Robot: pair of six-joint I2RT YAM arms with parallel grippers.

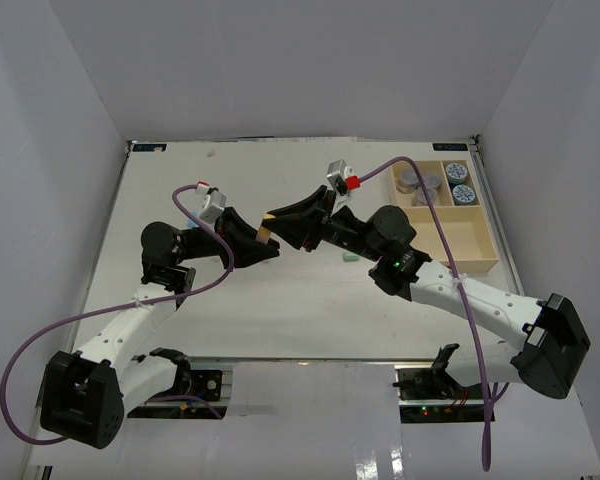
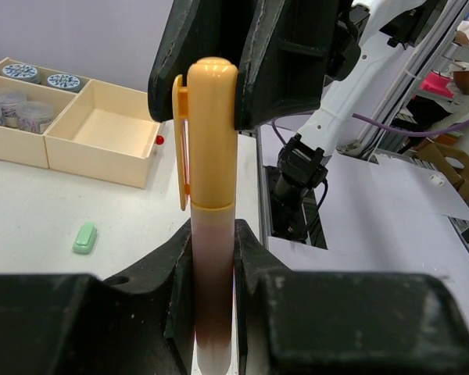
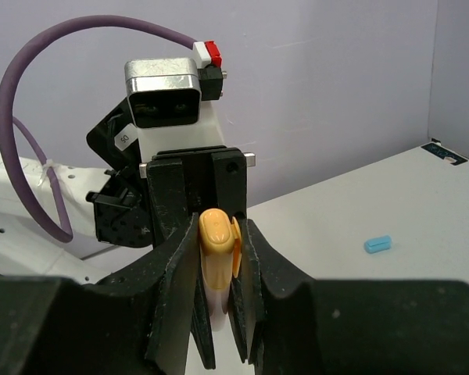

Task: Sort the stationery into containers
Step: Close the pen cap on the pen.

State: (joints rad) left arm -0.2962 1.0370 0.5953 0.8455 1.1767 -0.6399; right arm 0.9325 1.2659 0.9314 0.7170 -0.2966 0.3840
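Orange marker (image 2: pixel 211 211) is clamped between both arms, left end effector (image 2: pixel 213 258) on its barrel, right end effector (image 3: pixel 217 266) on its cap

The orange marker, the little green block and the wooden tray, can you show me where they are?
orange marker (image 2: pixel 212 141), left wrist view, on its cap.
green block (image 2: pixel 84 237), left wrist view, on its top face.
wooden tray (image 1: pixel 469 266), top view, on its near wall.

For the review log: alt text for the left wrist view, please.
Both grippers, left below and right above, clamp one upright orange marker above the table. A green block lies left, before a wooden tray holding tape rolls.
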